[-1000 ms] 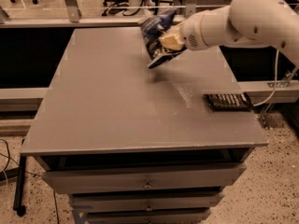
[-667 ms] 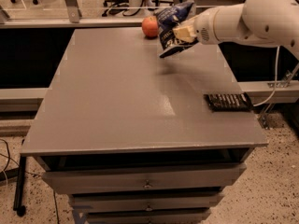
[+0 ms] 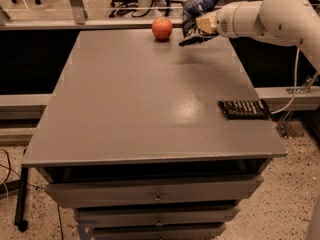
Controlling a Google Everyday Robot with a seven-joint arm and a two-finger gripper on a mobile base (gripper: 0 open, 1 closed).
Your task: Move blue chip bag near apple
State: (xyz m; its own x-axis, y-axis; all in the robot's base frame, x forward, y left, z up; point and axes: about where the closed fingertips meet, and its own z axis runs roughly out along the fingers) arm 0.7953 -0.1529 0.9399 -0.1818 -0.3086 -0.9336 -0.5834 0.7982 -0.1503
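The blue chip bag (image 3: 196,15), crinkly navy foil with white lettering, hangs in the air over the far right part of the grey table (image 3: 150,99). My gripper (image 3: 205,24) is shut on the bag and holds it just above the tabletop. The small orange-red apple (image 3: 162,28) stands on the table's far edge, a short way to the left of the bag, not touching it. My white arm (image 3: 265,15) reaches in from the right.
A flat black rectangular packet (image 3: 244,108) lies near the table's right edge. Drawers (image 3: 155,196) sit below the tabletop. A rail and office chairs stand beyond the far edge. A cable hangs at the right.
My gripper has carried the chip bag farther back and to the right, uncovering the apple, which has stayed still. The bag now hangs just right of the apple.
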